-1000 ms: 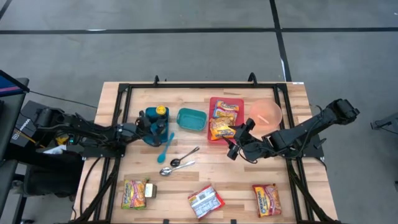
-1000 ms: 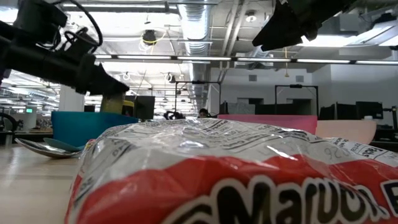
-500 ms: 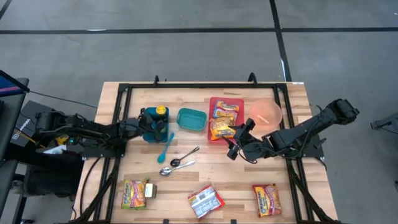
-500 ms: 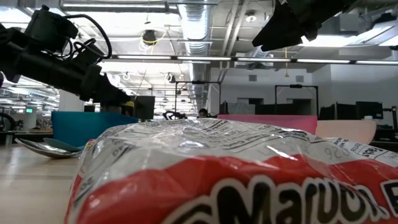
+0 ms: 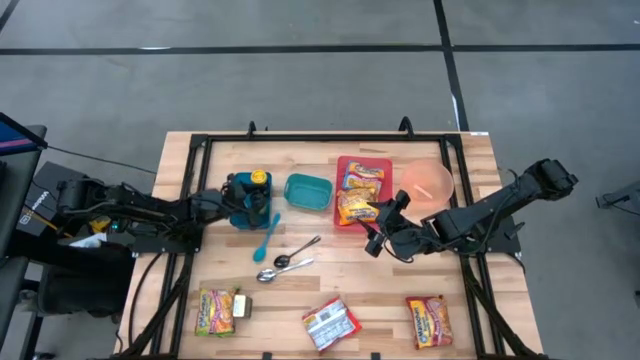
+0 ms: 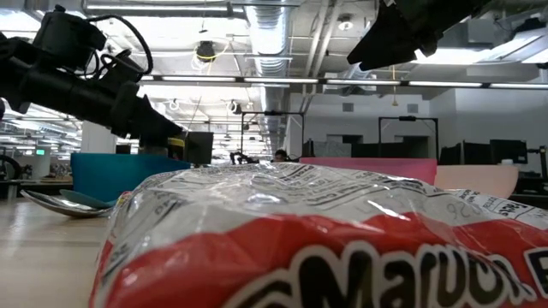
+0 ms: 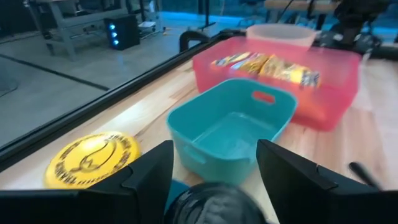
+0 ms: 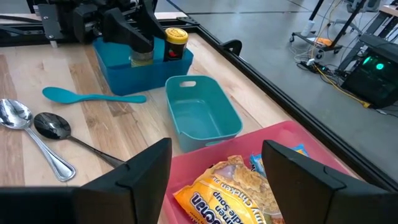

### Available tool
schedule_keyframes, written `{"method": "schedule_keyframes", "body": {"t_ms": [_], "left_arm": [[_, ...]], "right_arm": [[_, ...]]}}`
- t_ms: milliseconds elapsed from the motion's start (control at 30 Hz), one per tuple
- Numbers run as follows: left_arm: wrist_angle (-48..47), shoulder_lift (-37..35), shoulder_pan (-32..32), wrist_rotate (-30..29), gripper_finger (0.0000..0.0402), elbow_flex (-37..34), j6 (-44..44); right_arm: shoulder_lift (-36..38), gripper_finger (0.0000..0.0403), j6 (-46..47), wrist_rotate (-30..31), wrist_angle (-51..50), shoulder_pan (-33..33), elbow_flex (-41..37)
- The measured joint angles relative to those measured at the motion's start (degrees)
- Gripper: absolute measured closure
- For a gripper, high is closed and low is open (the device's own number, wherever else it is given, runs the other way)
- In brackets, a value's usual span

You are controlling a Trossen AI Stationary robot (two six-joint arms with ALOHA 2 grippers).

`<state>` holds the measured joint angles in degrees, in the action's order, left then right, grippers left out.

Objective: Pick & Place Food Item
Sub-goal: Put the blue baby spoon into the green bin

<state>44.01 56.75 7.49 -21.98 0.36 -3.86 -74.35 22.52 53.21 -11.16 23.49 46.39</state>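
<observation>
noodle packet (image 6: pixel 342 248) — red "maruc…"; another packet (image 8: pixel 233 190) — "soup"

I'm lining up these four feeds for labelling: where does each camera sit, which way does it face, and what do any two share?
High view: overhead, straight down on the table; both arms show.
Low view: at tabletop height behind a ramen packet, facing the room; arms overhead.
Left wrist view: left gripper looking over the teal bin to the red tray.
Right wrist view: right gripper above the red tray, facing the left arm.
Both wrist views share the teal bin.
</observation>
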Motion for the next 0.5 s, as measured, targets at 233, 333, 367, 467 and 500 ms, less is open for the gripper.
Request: {"method": "schedule_keyframes", "body": {"t_ms": [233, 333, 367, 467, 500], "left_arm": [[3.49, -0.02, 0.00, 1.46, 0.0140, 0.00, -0.02], [5.05, -0.02, -0.02, 1.46, 0.0125, 0.00, -0.04], [6.12, -0.02, -0.02, 1.49, 0.0122, 0.00, -0.04], [10.68, -0.02, -0.02, 3.18, 0.0117, 0.00, -0.03], [12.50, -0.02, -0.02, 4.17, 0.0117, 0.00, -0.04]], "right_arm": [[0.00, 0.0158, 0.00, -0.01, 0.00, 0.00, 0.00], [0.00, 0.0158, 0.00, 0.00, 0.00, 0.00, 0.00], [0.00, 0.0158, 0.00, 0.00, -0.02, 0.00, 0.00], [0.00, 0.0158, 0.00, 0.00, -0.12, 0.00, 0.00], [0.00, 0.0158, 0.00, -0.02, -0.17, 0.00, 0.00]]}}
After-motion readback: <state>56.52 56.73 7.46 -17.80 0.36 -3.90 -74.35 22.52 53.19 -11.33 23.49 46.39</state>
